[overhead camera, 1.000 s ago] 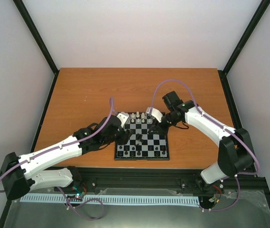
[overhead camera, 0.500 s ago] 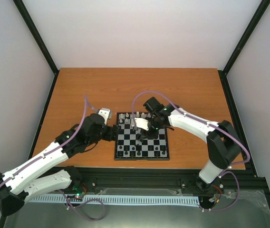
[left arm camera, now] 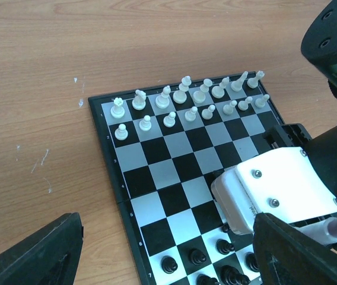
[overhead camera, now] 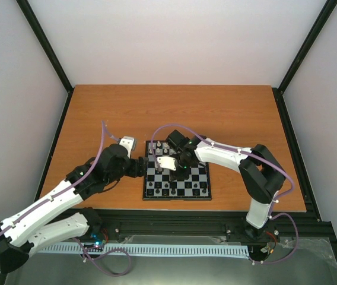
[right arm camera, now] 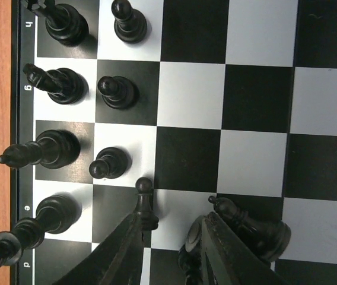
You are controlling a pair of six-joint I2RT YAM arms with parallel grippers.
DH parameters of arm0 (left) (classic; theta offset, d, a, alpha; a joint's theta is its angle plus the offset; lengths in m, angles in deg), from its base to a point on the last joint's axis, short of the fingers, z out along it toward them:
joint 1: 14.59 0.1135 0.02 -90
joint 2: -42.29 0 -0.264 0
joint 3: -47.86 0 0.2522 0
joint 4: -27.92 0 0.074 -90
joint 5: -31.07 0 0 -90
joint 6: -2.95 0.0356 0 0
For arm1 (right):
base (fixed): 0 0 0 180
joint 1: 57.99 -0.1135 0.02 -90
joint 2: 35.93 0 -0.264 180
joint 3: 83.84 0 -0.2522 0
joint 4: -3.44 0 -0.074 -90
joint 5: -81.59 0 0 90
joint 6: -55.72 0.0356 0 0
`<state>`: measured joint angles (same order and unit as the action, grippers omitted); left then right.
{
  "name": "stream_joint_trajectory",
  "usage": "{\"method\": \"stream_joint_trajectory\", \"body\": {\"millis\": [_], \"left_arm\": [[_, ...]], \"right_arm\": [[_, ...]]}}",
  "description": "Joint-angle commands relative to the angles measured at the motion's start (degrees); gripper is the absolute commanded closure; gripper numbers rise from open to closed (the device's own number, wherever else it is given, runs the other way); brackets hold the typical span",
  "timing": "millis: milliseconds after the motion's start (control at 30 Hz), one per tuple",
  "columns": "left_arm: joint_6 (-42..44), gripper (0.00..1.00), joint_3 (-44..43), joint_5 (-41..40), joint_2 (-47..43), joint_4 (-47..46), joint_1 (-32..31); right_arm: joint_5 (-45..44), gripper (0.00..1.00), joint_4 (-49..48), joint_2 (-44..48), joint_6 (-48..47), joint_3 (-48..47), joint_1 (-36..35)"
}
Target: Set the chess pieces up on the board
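Note:
The board [overhead camera: 177, 198] lies at the table's near middle. White chess pieces [left arm camera: 186, 98] fill its two far rows. Black pieces [right arm camera: 62, 148] stand along its near rows. My right gripper [overhead camera: 177, 169] hovers low over the board's middle. In the right wrist view, my right gripper [right arm camera: 174, 219] is open over a light square. A black pawn [right arm camera: 145, 202] stands against the left fingertip, a black bishop [right arm camera: 251, 228] just outside the right one. My left gripper [overhead camera: 140, 167] sits at the board's left edge; in the left wrist view, it [left arm camera: 167, 221] is wide open and holds nothing.
Bare wooden table [overhead camera: 97, 119] surrounds the board, bounded by black frame posts and white walls. The right gripper's white housing [left arm camera: 275, 190] hangs over the board's squares close to my left gripper's right finger [left arm camera: 299, 255]. Purple cables loop above both arms.
My right arm has swung left from the board's far right corner to its middle and opened its jaws a little. The left arm has drawn back off the board and opened wider.

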<state>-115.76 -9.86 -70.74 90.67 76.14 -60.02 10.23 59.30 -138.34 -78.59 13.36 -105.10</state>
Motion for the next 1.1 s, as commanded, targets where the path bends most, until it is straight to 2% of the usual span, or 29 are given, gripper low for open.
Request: {"method": "stream_joint_trajectory", "body": {"millis": [0, 467, 867, 1067], "left_arm": [[-0.82, 0.19, 0.09, -0.32, -1.48, 0.3, 0.43], [-0.95, 0.19, 0.42, -0.34, -0.97, -0.03, 0.43], [-1.0, 0.19, 0.62, -0.23, -1.01, -0.19, 0.43], [-0.91, 0.19, 0.68, 0.62, -0.76, -0.64, 0.43]], "right_arm": [[-1.57, 0.73, -1.08, -1.08, 0.15, -0.54, -1.13], [-1.23, 0.68, -0.78, -1.47, 0.03, 1.23, -1.58], [0.17, 0.68, -0.05, 2.95, 1.67, -0.93, -1.57], [0.28, 0.66, 0.79, 0.83, 0.29, -1.22, -1.51]]}}
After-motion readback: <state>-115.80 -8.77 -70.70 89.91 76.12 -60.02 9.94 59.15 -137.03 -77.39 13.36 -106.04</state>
